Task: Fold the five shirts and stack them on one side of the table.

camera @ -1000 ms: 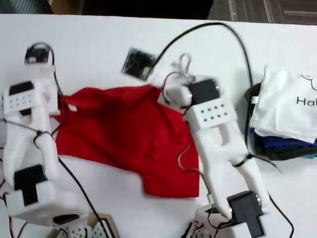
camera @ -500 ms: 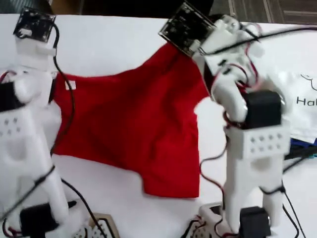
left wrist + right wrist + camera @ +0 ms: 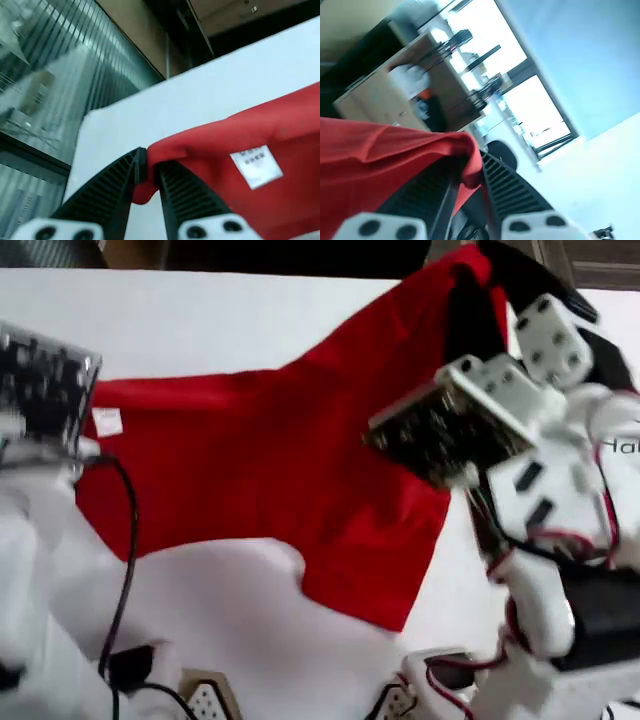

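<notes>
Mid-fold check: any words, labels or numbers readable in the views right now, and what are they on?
White sewn-in label on the red cloth shirt: lines of print, too blurred to read.
White fabric at the table's right side: dark letters, partly hidden, not readable as a word.
No other text is legible.
</notes>
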Available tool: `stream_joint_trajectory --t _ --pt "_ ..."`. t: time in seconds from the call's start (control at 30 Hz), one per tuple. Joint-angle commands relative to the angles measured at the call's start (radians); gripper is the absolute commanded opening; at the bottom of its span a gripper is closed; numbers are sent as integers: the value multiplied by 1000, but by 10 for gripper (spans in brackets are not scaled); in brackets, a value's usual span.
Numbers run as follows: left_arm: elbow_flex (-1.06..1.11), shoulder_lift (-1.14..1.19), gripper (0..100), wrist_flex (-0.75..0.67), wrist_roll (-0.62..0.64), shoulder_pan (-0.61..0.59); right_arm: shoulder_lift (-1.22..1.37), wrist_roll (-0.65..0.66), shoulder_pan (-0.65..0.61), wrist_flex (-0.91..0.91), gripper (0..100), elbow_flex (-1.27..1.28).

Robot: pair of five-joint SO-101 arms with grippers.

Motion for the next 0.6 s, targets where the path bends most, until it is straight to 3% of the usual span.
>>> stream_joint_trajectory --t 0.0,0.23,0.4,0.57 --pt "-31 -71 24 15 -12 -11 -74 8 -1 -36 20 -38" --pt "-33 -158 24 101 -11 -11 -216 8 -4 2 20 -38" --pt "-30 -203 24 121 -5 -11 -320 2 -107 159 20 -38" --pt "-30 -226 24 127 -5 -11 -355 0 -120 185 20 -37"
